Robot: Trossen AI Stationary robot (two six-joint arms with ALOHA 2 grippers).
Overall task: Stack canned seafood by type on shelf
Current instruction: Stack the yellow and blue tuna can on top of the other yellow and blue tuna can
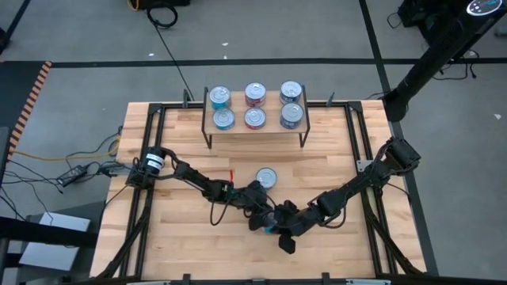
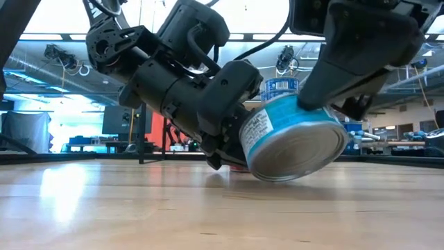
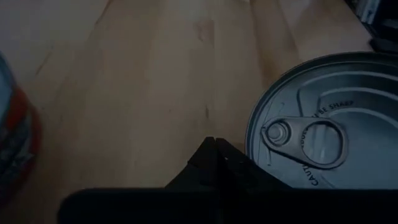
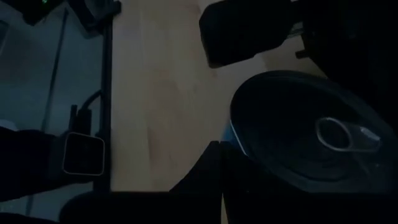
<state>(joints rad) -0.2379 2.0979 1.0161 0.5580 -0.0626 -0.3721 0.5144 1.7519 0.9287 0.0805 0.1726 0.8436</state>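
Observation:
A light-blue tin (image 2: 291, 139) stands tipped on the table near its front edge, resting on its lower rim (image 2: 277, 177), plain end toward the near side. My left gripper (image 3: 214, 149) is shut beside its pull-tab top (image 3: 323, 124), coming from the left. My right gripper (image 4: 217, 155) is shut and comes at the same tin (image 4: 311, 137) from the upper right. The shelf (image 1: 255, 131) at the back holds six tins: two light blue (image 1: 219, 97), two red (image 1: 254, 94), two dark blue (image 1: 291, 92). One more tin (image 1: 266, 177) stands upright on the table. My left gripper lies with its shut fingers against the tipped tin's labelled side (image 2: 251, 135), close to the top rim, slanting down from the table's left; its own body hides the exact spot. My right gripper bears with shut fingers on the tin's upper side (image 2: 316, 104), slanting down from the right.
The loose upright tin, red-labelled (image 3: 12, 143), stands just behind my left gripper, between it and the shelf. A black frame rail (image 1: 360, 150) runs along the table's sides. Bare wood (image 1: 182, 237) lies to the near left.

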